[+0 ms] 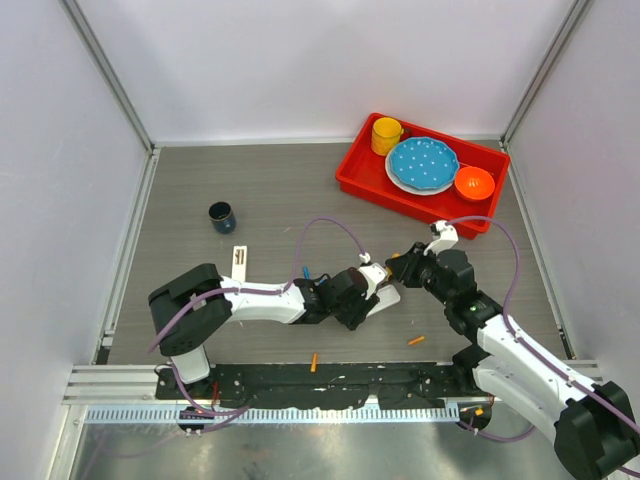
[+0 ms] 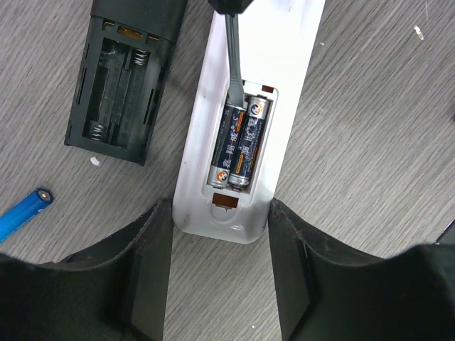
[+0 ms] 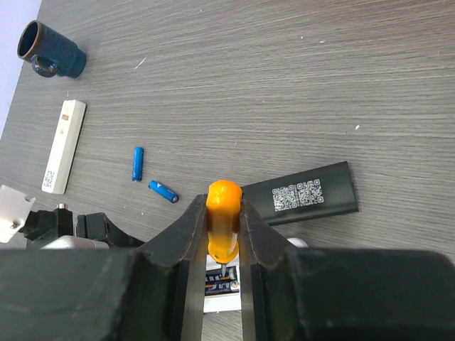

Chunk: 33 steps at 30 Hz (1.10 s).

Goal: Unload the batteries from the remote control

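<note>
L gripper (image 2: pixel 221 238) clamps white remote (image 2: pixel 213 106) by both sides; R gripper (image 3: pixel 223 207) pinches screwdriver (image 3: pixel 224 231) handle, tip at batteries (image 2: pixel 240 145). Lever gently under one cell's end; hold remote flat.

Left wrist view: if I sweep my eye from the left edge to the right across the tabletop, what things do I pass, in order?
blue battery → black remote, its battery bay open and empty → white remote, with two batteries lying side by side in its open bay.
</note>
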Available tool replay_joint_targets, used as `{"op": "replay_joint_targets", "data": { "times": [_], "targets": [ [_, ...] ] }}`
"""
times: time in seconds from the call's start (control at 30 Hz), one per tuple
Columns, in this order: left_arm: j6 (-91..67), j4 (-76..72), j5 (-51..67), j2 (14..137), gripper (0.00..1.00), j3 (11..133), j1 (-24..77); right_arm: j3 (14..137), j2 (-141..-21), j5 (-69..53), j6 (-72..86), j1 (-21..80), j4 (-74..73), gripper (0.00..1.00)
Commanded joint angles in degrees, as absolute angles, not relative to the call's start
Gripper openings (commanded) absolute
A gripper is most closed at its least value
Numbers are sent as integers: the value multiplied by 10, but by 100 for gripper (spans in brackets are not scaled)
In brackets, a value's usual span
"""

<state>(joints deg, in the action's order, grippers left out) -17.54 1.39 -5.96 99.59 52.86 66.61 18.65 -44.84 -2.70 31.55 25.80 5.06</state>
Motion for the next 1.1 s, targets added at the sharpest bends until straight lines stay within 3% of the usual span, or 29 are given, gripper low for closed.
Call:
{"op": "replay_joint_targets", "data": {
  "times": [0.0,1.07],
  "targets": [
    [-186,10,-16,1008,2,526,670,190,-447,-2,320,257,88,1],
    [-188,25,-20,1012,0,532,670,174,-439,11,287,257,52,1]
  ]
}}
